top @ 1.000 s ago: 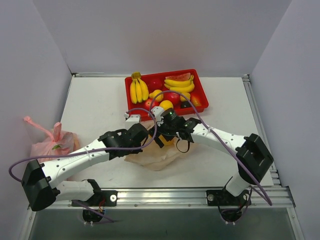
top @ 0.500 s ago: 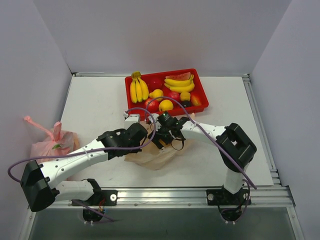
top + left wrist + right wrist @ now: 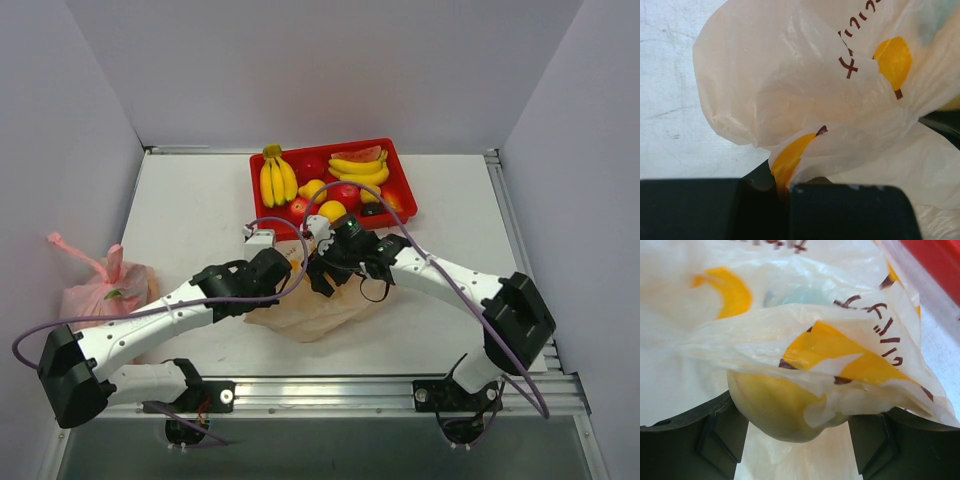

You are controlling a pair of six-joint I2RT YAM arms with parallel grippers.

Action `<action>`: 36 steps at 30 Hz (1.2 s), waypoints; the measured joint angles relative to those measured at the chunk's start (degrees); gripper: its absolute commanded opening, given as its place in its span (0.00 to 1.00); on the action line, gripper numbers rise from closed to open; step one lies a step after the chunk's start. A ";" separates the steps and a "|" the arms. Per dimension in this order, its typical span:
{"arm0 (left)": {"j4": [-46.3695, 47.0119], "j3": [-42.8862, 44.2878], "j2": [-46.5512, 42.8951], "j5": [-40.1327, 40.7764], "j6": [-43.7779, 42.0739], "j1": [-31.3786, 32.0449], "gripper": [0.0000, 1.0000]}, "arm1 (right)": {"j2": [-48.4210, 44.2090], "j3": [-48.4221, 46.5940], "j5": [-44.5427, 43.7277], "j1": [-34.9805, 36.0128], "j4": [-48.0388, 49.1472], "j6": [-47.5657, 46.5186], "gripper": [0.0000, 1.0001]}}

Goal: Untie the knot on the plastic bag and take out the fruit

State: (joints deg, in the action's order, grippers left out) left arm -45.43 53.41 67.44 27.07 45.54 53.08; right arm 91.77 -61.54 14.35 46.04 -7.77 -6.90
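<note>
The bag (image 3: 318, 312) lay crumpled on the table (image 3: 190, 210) just ahead of the arm bases, its long axis running roughly left to right, with both wrists bent over its far edge. A fold of its film was pinched in the left gripper (image 3: 785, 186), whose jaws were clenched together on it at the bag's left side. Just to the right, a yellow fruit (image 3: 770, 400) sat squarely between the jaws of the right gripper (image 3: 792, 415). Printed film was draped over its top and its underside showed bare. The jaws appeared closed against its sides, so the right arm was plainly the nearer to it. Whether film was trapped between pads and fruit could not be told. Nor could it be made out which way the bag's mouth faced, and the knot was shown in no view. Close beyond the grippers stood the red tray (image 3: 310, 158), other fruit and bananas (image 3: 277, 182) lying in it.
</note>
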 measured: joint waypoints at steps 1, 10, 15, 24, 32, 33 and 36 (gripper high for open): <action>0.00 -0.09 -0.22 0.20 -0.07 -0.04 0.00 | -2.21 0.46 1.16 0.00 0.00 0.44 0.14; -0.28 -0.26 -3.06 2.19 -1.73 -1.90 0.00 | -14.64 1.03 12.68 0.00 -4.17 2.71 0.16; -0.79 -0.11 -4.57 2.45 -3.13 -4.11 0.00 | -18.49 -0.66 21.33 -0.66 -9.05 3.26 0.16; -1.05 3.21 -3.65 1.46 -7.08 -8.96 0.00 | -18.99 -3.80 30.93 -0.85 -14.40 3.93 0.15; -2.47 3.21 -3.34 -5.86 -8.46 -9.05 0.00 | -18.64 -15.28 28.89 -13.64 -15.56 6.51 0.14; -2.84 3.21 -3.56 -6.86 -8.70 -9.05 0.00 | -17.70 -17.20 27.61 -14.99 -15.54 6.71 0.15; -3.85 3.17 -4.28 -10.78 -9.44 -9.05 0.00 | -12.74 -23.21 23.47 -16.11 -15.17 6.88 0.16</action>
State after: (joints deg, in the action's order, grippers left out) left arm -49.28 56.58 63.16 16.29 36.10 44.03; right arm 79.02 -84.75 37.82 29.93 -22.94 -0.01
